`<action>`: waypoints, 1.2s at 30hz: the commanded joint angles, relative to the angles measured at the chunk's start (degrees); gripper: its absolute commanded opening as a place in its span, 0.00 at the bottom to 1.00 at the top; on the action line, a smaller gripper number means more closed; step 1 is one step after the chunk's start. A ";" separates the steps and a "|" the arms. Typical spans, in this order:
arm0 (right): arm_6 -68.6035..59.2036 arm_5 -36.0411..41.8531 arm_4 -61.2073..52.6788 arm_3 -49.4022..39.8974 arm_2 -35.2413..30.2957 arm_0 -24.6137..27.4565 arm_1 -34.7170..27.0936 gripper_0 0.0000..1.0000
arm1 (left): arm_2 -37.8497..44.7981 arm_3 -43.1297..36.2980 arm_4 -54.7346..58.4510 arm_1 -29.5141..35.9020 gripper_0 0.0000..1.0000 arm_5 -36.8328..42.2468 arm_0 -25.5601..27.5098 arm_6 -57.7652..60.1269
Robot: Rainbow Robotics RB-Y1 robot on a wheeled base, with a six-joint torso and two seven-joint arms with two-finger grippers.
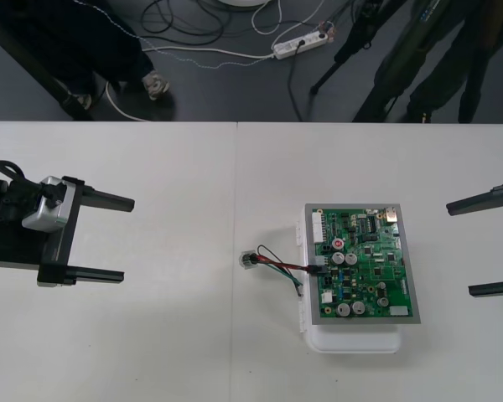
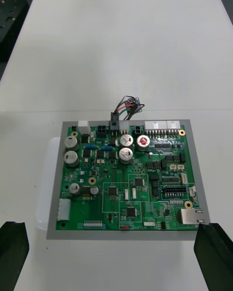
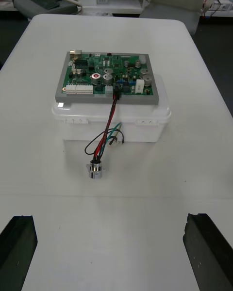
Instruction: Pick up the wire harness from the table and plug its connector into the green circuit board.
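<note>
Black plug (image 3: 115,96) appears seated in the green circuit board (image 3: 107,75). Left hand (image 1: 127,239) and right hand (image 1: 459,249) stand wide at their sides. Any further motion should avoid snagging the wires (image 3: 114,109).

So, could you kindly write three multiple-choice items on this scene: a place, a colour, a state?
1. Where is the round metal socket? A) on the table beside the green circuit board B) on the board C) on the floor
2. The base under the board is: A) blue B) white C) black
3. The black plug is: A) loose on the table B) seated at the board's edge C) off the table
1 A, table shows around it; 2 B, it shows white; 3 B, its wires lead out from there; left pincer, right pincer stand open.
</note>
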 commanded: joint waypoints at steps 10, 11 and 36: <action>3.56 -0.24 -4.57 -1.56 -4.16 3.85 -2.09 1.00 | 2.25 -2.55 -10.47 2.47 0.89 -2.49 1.17 5.43; 3.39 -0.24 -4.57 -1.56 -4.25 3.85 -2.01 1.00 | 2.25 -2.55 -11.35 2.47 0.89 -2.49 1.17 5.43; 3.83 -0.24 0.79 -1.56 -3.72 3.94 -2.01 1.00 | 2.42 -2.46 -11.97 2.64 0.89 -2.49 1.34 5.17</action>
